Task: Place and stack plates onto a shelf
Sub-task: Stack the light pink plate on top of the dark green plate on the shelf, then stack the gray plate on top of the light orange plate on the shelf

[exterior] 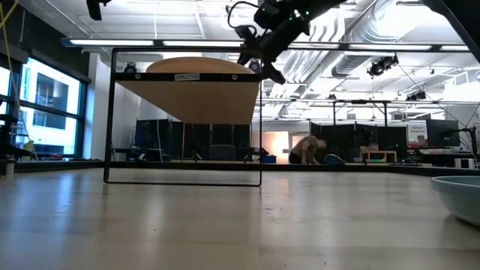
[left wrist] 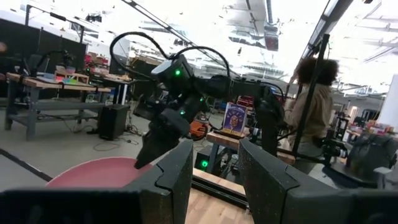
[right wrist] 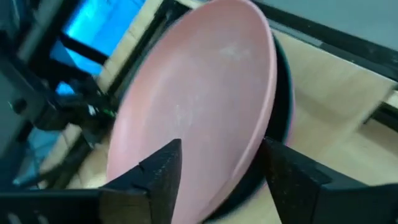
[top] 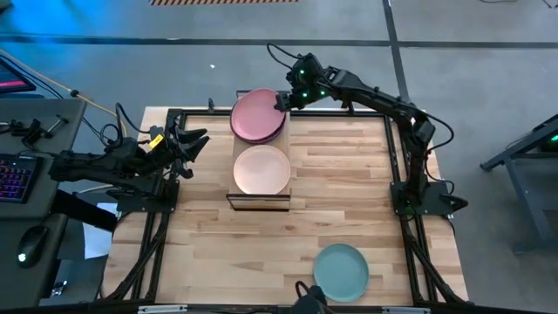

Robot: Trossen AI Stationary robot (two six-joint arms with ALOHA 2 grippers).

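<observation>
A pink plate [top: 258, 113] lies on top of a dark plate [right wrist: 285, 93] at the far end of the shelf [top: 261, 202]. A cream plate [top: 261, 170] lies flat on the shelf's near end. My right gripper [right wrist: 217, 171] hangs open at the pink plate's right rim, slanting down, one finger over the plate's face and the other outside the rim; I see no touch. A light teal plate [top: 340, 270] rests on the table near its front edge. My left gripper [top: 196, 141] waits open at the table's left edge, well away from the shelf.
The shelf's dark frame [exterior: 184, 180] stands on the wooden table [top: 349, 201], which is bare wood to the right of the shelf. Dark rails [top: 397, 166] run along the table's sides. A person [left wrist: 311, 106] stands in the room beyond the table.
</observation>
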